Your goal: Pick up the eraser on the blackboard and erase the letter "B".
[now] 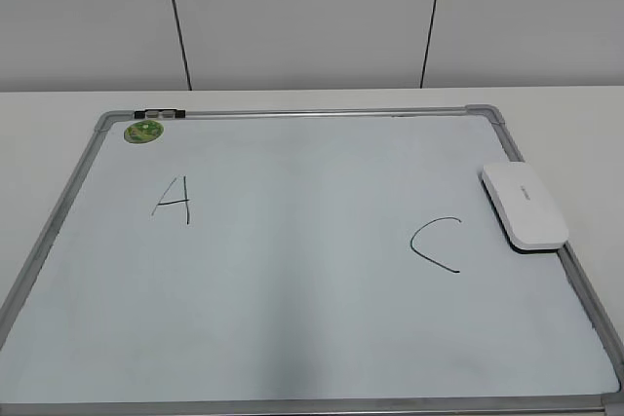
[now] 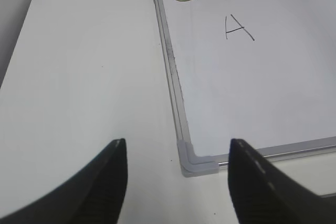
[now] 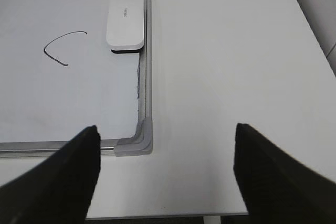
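White glossy eraser (image 1: 524, 207) lies flat against the blackboard (image 1: 292, 338) right frame, beside the "C" (image 1: 436, 244); no "B" legible; left gripper (image 2: 176, 182) partly open and right gripper (image 3: 165, 174) spread wide, fingertips cropped.

The large white rectangular blackboard with a silver-grey metal frame (image 1: 292, 270) lies flat on the table. The flat white rounded plastic eraser (image 1: 524, 206) rests on its right side, touching the frame, dark underside down. Between the handwritten "A" and "C" the surface is bare; no "B" is visible.
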`<state>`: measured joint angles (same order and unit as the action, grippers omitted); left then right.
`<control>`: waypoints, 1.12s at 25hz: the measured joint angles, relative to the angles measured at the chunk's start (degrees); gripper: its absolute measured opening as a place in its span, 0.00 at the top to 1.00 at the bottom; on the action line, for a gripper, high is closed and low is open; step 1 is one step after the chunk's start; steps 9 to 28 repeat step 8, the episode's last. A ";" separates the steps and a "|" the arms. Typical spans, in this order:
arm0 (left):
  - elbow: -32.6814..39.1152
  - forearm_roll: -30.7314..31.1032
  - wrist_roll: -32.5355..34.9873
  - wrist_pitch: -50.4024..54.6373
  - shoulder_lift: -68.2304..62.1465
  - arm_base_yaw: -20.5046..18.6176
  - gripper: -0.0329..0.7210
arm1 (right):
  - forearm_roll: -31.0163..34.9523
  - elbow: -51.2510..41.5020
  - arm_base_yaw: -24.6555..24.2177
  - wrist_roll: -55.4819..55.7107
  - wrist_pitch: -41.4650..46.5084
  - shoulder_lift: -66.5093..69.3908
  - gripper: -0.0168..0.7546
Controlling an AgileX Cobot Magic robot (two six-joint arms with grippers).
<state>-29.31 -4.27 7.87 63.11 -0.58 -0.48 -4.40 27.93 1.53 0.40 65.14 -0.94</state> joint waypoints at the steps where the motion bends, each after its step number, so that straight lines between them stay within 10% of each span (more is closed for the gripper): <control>1: 0.00 0.00 0.00 0.00 0.00 0.00 0.37 | 0.00 0.00 0.00 0.00 0.00 0.00 0.22; 28: 0.00 0.00 0.00 0.00 0.00 0.00 0.37 | 0.00 0.00 0.00 0.00 0.00 0.00 0.22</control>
